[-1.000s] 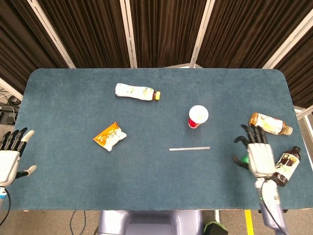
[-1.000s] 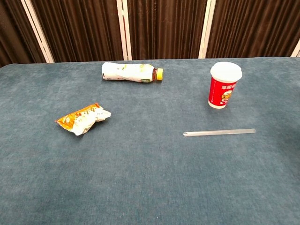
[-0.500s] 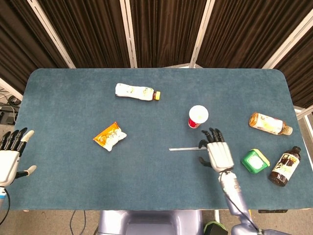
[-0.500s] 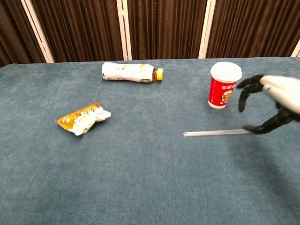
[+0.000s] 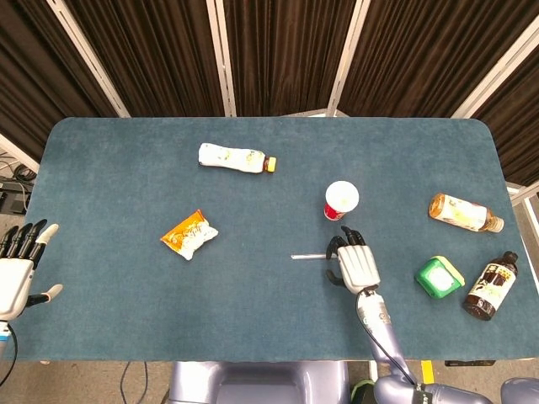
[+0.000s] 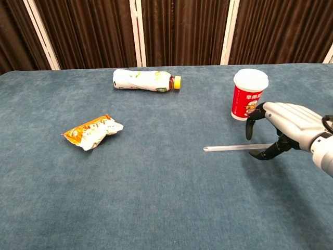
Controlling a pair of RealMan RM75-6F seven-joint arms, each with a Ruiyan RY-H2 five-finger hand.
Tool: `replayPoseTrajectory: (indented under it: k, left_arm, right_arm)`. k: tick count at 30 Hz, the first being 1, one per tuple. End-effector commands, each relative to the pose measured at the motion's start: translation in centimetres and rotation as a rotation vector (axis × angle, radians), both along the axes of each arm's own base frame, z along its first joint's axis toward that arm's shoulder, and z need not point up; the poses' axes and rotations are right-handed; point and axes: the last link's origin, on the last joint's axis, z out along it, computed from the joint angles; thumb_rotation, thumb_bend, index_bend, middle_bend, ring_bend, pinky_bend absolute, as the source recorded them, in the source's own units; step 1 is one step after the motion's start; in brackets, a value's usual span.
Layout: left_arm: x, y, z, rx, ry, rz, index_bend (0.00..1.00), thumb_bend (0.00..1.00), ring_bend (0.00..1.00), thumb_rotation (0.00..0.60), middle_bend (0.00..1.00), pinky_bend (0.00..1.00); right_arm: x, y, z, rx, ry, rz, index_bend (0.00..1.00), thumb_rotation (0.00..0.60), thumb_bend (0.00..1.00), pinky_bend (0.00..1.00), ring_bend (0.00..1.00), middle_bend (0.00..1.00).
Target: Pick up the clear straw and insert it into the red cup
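The clear straw (image 5: 308, 256) (image 6: 234, 148) lies flat on the blue table, just in front of the red cup (image 5: 341, 200) (image 6: 249, 97), which stands upright with a white lid. My right hand (image 5: 355, 264) (image 6: 285, 126) hovers over the straw's right end. Its fingers are curved downward and its thumb is apart, with the straw running between them; nothing is gripped. The straw's right end is hidden under the hand in the head view. My left hand (image 5: 17, 269) is off the table's left edge, fingers spread, holding nothing.
A white-labelled bottle (image 5: 236, 158) (image 6: 145, 80) lies at the back left. An orange snack packet (image 5: 189, 234) (image 6: 92, 131) lies left of centre. At the right lie a tea bottle (image 5: 463, 212), a green box (image 5: 440, 276) and a dark bottle (image 5: 490, 286).
My right hand has moved left from the table's right side to above the straw's right end. The straw, the cup and my left hand have stayed put.
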Motion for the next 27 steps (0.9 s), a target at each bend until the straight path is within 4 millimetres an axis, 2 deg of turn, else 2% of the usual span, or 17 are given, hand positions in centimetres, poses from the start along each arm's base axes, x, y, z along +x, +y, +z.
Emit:
replayPoseTrajectory:
  k: [1,4,9,19,27]
  left_arm:
    - [0.0,0.0,0.0,0.0,-0.001,0.0,0.0,0.08,0.0,0.6,0.0,0.0]
    - [0.0,0.0,0.0,-0.001,-0.001,0.0,0.0,0.08,0.0,0.6,0.0,0.0]
    - [0.0,0.1,0.0,-0.002,-0.002,0.001,0.0,0.08,0.0,0.6,0.0,0.0]
    - [0.0,0.1,0.0,-0.002,-0.001,0.0,0.0,0.08,0.0,0.6,0.0,0.0]
    - [0.0,0.1,0.0,-0.003,-0.001,-0.001,0.0,0.08,0.0,0.6,0.0,0.0]
  right_arm:
    - [0.2,-0.6,-0.2,-0.012,-0.004,0.0,0.52,0.6,0.27,0.24,0.18,0.4]
    - [0.4,-1.1,-0.4,-0.018,-0.006,-0.001,0.52,0.6,0.28,0.33,0.22,0.43]
    - [0.2,-1.4,-0.8,-0.013,0.018,-0.006,0.52,0.6,0.3,0.42,0.27,0.47]
    - [0.3,-1.9,-1.5,0.001,0.041,-0.029,0.52,0.6,0.3,0.43,0.28,0.47]
    - [1.2,-2.3,-2.4,0.024,0.068,-0.027,0.52,0.6,0.3,0.43,0.28,0.47]
